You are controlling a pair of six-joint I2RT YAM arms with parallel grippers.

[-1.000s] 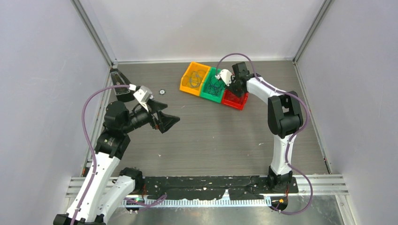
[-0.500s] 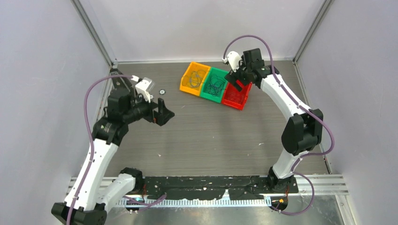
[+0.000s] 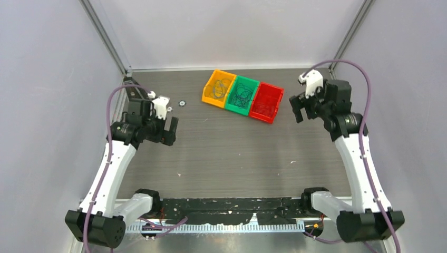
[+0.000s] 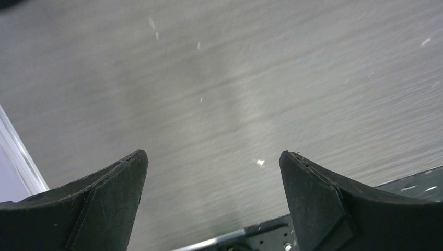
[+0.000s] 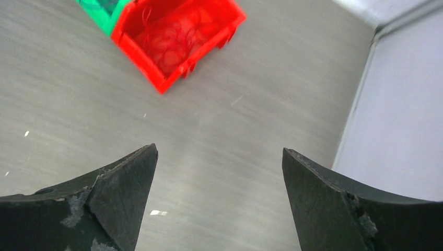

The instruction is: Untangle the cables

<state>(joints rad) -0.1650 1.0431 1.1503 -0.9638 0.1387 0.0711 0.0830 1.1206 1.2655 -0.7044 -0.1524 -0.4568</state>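
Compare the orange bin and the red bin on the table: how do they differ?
The orange bin sits at the left end of the row, the red bin at the right end. The orange bin holds dark curly wires; the red bin holds red wires. Both are open-topped, alike in shape, and flank the green bin.

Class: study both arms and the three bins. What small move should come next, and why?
Probably lower both arms to rest, picking up nothing. The cables lie coiled in separate bins, the orange bin, green bin and red bin. The left gripper and right gripper hang open and empty, away from the bins.
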